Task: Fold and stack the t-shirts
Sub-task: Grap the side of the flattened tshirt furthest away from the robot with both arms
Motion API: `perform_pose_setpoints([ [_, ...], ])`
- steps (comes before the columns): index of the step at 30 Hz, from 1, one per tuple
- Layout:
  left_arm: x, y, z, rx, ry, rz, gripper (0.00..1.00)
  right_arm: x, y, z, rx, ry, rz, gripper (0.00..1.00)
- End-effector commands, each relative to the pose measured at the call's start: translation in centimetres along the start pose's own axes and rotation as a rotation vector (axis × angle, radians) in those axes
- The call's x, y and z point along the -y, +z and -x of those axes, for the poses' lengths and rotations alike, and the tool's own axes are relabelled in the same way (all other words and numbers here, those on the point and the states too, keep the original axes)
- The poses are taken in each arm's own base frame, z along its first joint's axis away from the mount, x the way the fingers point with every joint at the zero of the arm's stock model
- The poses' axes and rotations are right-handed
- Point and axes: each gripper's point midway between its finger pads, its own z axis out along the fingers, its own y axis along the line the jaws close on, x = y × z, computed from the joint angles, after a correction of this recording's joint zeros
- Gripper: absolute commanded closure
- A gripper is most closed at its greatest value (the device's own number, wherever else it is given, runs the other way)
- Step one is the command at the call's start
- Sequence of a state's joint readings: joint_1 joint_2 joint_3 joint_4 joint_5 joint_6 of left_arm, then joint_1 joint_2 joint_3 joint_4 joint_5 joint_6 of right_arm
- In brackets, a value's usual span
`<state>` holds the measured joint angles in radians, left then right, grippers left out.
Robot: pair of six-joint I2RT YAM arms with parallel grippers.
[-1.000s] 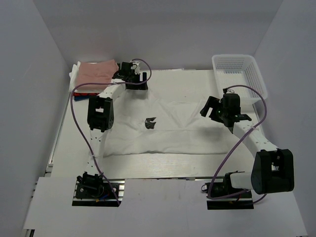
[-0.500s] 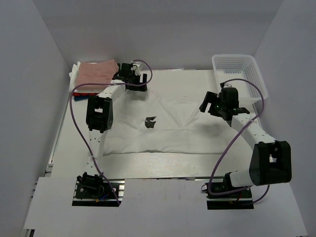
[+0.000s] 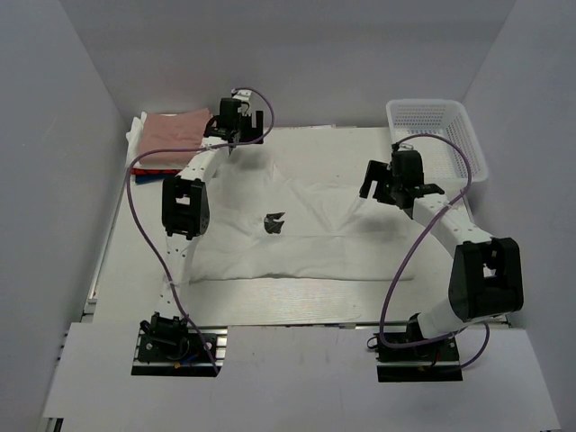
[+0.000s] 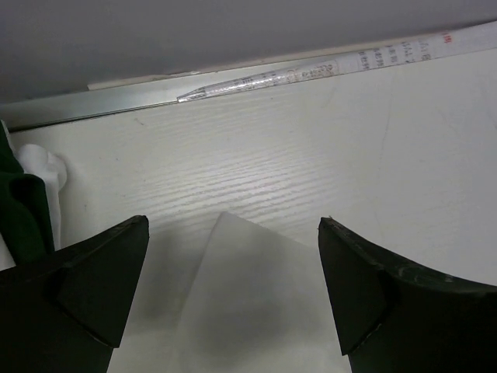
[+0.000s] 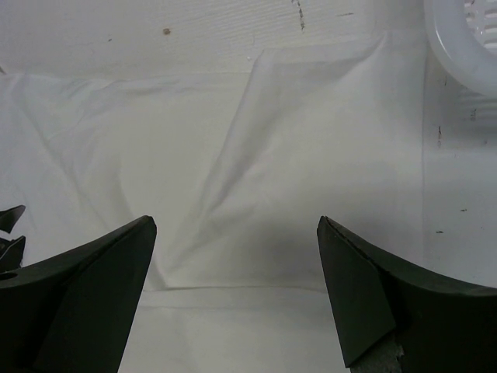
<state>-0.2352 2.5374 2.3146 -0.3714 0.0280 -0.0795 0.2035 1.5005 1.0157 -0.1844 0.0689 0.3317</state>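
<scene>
The left gripper (image 4: 231, 233) and right gripper (image 5: 237, 221) hang wide open and empty over the white t-shirt's (image 3: 297, 234) far edge, where a shallow pinch could miss the thin cloth.

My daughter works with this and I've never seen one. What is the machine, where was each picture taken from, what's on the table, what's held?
A robot: a left arm and a right arm bolted to the near edge of a table. The wide picture comes from a fixed camera above and behind. The other two come from wrist cameras; the dark wedges are each gripper's fingers. A white t-shirt with a black print lies spread on the table. A folded pink shirt tops a pile at far left; a white mesh basket sits far right. The left gripper and right gripper are open, holding nothing.
</scene>
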Motion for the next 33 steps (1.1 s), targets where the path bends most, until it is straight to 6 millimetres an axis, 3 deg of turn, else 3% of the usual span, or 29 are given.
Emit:
perform_pose_setpoints([
  [1, -1.0, 1.6, -0.8, 0.014, -0.016, 0.053, 0.00, -0.5, -0.2, 2.9, 0.068, -0.001, -0.013, 0.10],
  [6, -0.2, 3.1, -2.7, -0.002, 0.006, 0.048, 0.02, -0.3, 0.3, 2.8, 0.067, 0.002, -0.036, 0.10],
  [9, -0.5, 3.8, -4.0, -0.024, 0.007, 0.061, 0.11, 0.0, 0.6, 2.8, 0.062, 0.009, -0.055, 0.10],
  [12, -0.5, 4.2, -4.5, -0.025, 0.007, 0.061, 0.26, 0.7, 1.0, 2.6, 0.056, 0.009, -0.095, 0.10],
  [13, -0.4, 4.5, -5.1, -0.037, 0.007, 0.053, 0.45, 1.2, 1.5, 2.3, 0.048, 0.013, -0.127, 0.10],
  [15, 0.5, 4.7, -5.9, -0.049, 0.019, -0.005, 0.67, 1.4, 2.2, 2.2, 0.034, 0.021, -0.144, 0.10],
  [16, 0.8, 4.4, -5.5, -0.040, 0.019, -0.022, 0.91, 1.6, 2.8, 1.7, 0.019, 0.020, -0.161, 0.10],
  [17, 1.0, 4.3, -5.4, -0.035, 0.019, -0.032, 1.00, 1.7, 3.1, 2.2, 0.030, 0.041, -0.178, 0.10],
  [18, 0.9, 4.2, -6.2, -0.048, 0.018, -0.031, 1.00, 1.6, 3.8, 2.4, 0.023, 0.048, -0.185, 0.10],
  [19, 0.3, 3.7, -4.7, -0.010, 0.020, 0.007, 1.00, 1.5, 4.5, 2.7, 0.019, 0.049, -0.206, 0.10],
  [21, -0.5, 3.2, -4.3, 0.001, 0.020, 0.054, 1.00, 2.4, 5.8, 3.4, 0.033, 0.084, -0.285, 0.10],
  [22, -0.9, 2.5, -2.6, 0.043, 0.007, 0.089, 1.00, 2.4, 6.7, 3.7, 0.028, 0.092, -0.309, 0.10],
  [23, -1.8, 2.2, -2.7, 0.043, -0.009, 0.115, 1.00, 3.0, 6.9, 3.8, 0.033, 0.119, -0.360, 0.10],
  [24, -1.8, 1.7, -2.2, 0.054, -0.019, 0.114, 1.00, 3.1, 7.6, 5.2, 0.068, 0.150, -0.398, 0.10],
  [25, -2.9, 1.2, -1.6, 0.070, -0.025, 0.156, 1.00, 3.4, 8.7, 4.5, 0.058, 0.165, -0.426, 0.10],
  [28, -3.8, 0.0, -0.1, 0.120, -0.056, 0.213, 1.00, 4.2, 11.1, 3.7, 0.035, 0.209, -0.496, 0.10],
  [29, -4.5, -0.2, 0.5, 0.132, -0.062, 0.222, 1.00, 5.0, 11.5, 2.6, -0.004, 0.205, -0.536, 0.10],
  [33, -4.3, -0.3, 1.8, 0.155, -0.066, 0.186, 1.00, 5.3, 12.9, 4.0, 0.039, 0.240, -0.585, 0.10],
])
